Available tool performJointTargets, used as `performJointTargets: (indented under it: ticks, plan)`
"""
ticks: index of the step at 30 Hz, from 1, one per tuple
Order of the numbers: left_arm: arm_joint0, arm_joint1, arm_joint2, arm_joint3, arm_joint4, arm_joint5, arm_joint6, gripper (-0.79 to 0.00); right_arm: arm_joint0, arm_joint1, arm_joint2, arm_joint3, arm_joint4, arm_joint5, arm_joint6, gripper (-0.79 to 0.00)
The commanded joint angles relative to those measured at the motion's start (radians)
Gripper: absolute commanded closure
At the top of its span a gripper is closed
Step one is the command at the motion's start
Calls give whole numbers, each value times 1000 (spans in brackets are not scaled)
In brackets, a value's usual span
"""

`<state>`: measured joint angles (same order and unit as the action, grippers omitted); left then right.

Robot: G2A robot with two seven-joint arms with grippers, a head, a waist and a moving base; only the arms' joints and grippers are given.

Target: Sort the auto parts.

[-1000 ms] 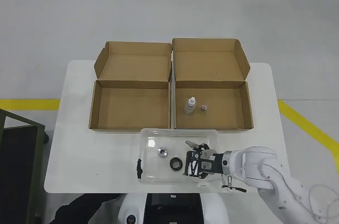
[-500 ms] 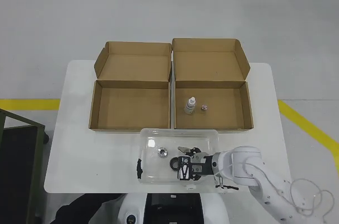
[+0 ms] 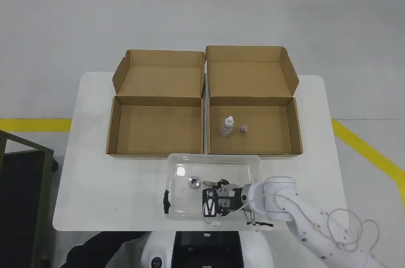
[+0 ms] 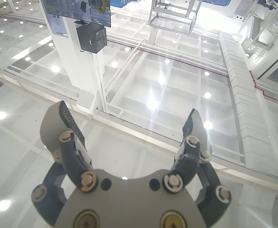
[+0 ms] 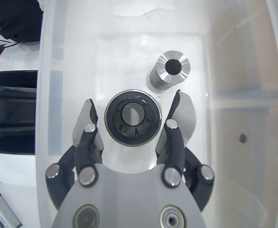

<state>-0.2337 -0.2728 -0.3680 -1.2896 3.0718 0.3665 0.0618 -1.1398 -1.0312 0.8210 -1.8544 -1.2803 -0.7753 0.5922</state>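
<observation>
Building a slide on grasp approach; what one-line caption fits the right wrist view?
Right gripper open, fingers flanking a black bearing beside a steel sleeve inside the clear bin.

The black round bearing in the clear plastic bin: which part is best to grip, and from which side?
Probably the outer rim of the black round bearing, coming down from above. It lies flat on the floor of the clear plastic bin, bore upward, so the rim offers two opposite sides. The open fingers of the right gripper straddle it; the steel cylinder stands close to one.
</observation>
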Motion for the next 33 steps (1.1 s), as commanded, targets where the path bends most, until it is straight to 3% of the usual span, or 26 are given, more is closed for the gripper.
performJointTargets:
  ticks: [1, 4, 5, 24, 33]
  plan:
    - [0, 0, 0, 0, 0, 0, 0, -785, 3, -1, -3, 2, -3, 1, -3, -329]
    - [0, 0, 0, 0, 0, 0, 0, -785, 8, -2, -2, 3, -8, 0, -1, -25]
    - [0, 0, 0, 0, 0, 0, 0, -785, 8, -2, 1, 1, -6, 0, -1, 0]
    - [0, 0, 0, 0, 0, 0, 0, -785, -28, 25, 120, -138, 95, -53, -17, 0]
    - [0, 0, 0, 0, 0, 0, 0, -785, -59, 32, 179, -187, 138, -8, -100, 0]
